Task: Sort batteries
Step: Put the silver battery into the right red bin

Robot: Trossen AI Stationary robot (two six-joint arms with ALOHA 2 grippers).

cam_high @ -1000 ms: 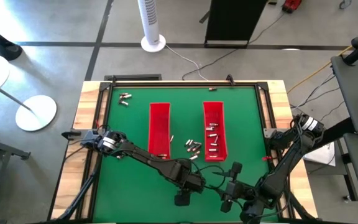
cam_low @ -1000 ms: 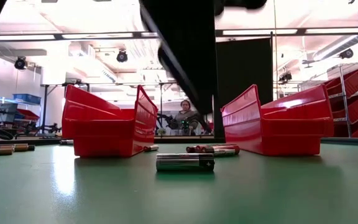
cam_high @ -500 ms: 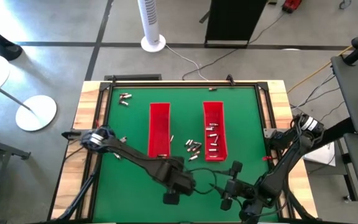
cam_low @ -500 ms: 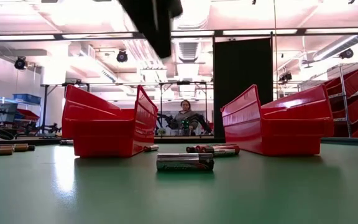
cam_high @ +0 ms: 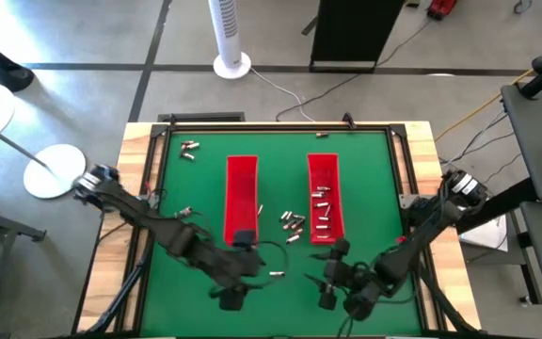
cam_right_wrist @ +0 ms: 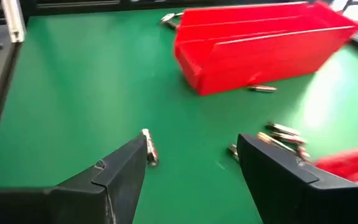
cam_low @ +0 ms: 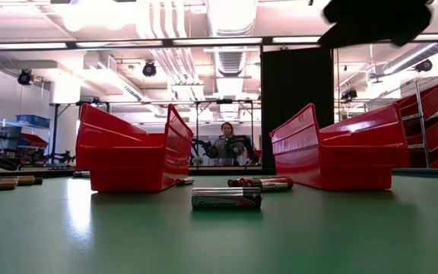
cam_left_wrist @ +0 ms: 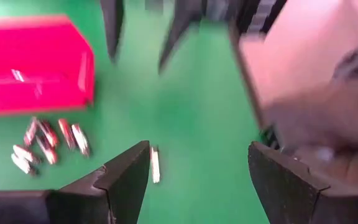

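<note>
Bright ceiling strip lights (cam_low: 204, 39) lit the scene evenly. Pale glare sat on the green worktop (cam_low: 74, 221). The left wrist view was motion-blurred; shadows stayed soft.

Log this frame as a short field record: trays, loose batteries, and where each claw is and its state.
trays: two long red trays, left tray and right tray, side by side on the green mat
right tray contents: several batteries
loose batteries: cluster between the trays; small group at far left corner; single battery near the front edge
left claw: open, empty, at front edge of mat
right claw: open, empty, at front edge of mat
</note>
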